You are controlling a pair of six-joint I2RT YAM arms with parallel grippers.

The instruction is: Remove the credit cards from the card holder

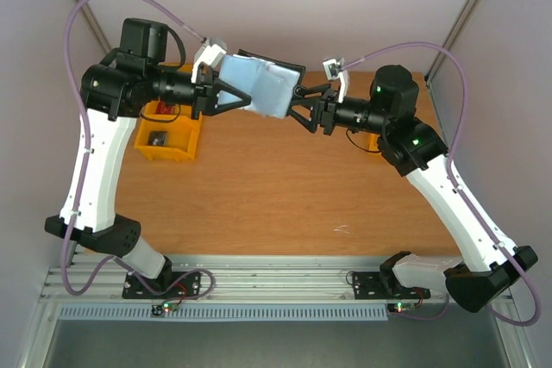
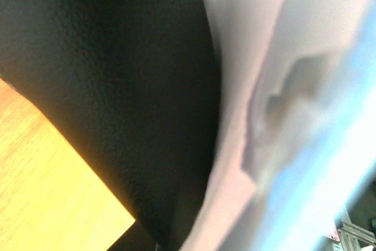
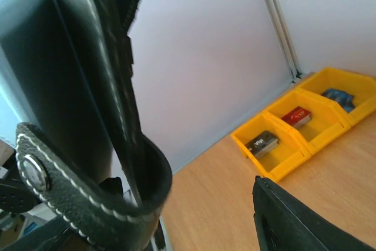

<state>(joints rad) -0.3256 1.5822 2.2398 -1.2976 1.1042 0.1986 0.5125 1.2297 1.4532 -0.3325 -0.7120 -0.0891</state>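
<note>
Pinching the card holder (image 1: 263, 84) by one edge, the left gripper (image 1: 235, 97) clamps it and carries it opened above the table (image 1: 259, 204), likely so the right gripper (image 1: 300, 102), jaws apart at the edge opposite, can reach its pockets.

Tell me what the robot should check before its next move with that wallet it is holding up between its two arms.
1. Card holder lifted off the table: ok, it hangs between the arms.
2. Left pincer shut on the holder's left edge: ok.
3. Right pincer gripping the right edge: not yet; its fingers straddle the edge.
4. Holder spread open, blue-grey inside facing up: ok.
5. A credit card sticking out to pull: cannot tell; none shows clearly.
</note>
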